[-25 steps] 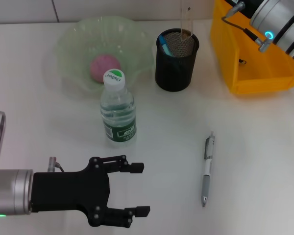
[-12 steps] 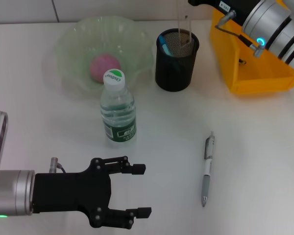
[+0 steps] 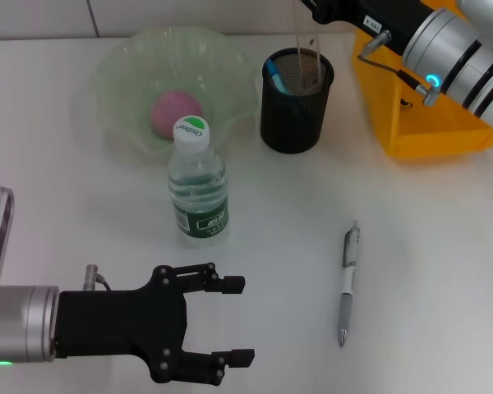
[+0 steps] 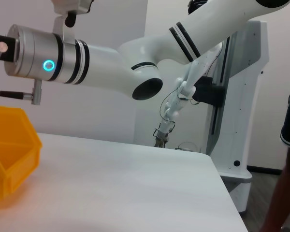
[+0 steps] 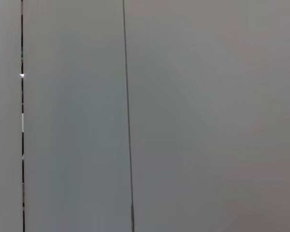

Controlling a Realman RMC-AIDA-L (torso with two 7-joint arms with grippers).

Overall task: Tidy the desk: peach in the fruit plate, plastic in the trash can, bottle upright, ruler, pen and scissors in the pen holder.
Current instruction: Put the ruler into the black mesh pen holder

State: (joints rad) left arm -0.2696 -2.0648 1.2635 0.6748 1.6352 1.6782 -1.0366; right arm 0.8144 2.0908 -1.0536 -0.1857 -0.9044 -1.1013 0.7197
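head view shows the right gripper [image 3: 316, 10] above the pen holder [image 3: 296, 100], the ruler [image 3: 307, 48] standing under it; its jaw state is hidden. left gripper [image 3: 234, 320] rests released, with the pen [image 3: 347, 285] lying beyond its jaws, likely next.

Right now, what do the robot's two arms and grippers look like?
The left gripper is matte black with two jointed fingers, mounted on a silver cylindrical wrist showing a small green light. The right arm is white and silver with black bands, a glowing cyan ring light and thin cables; its black gripper is mostly cut off.
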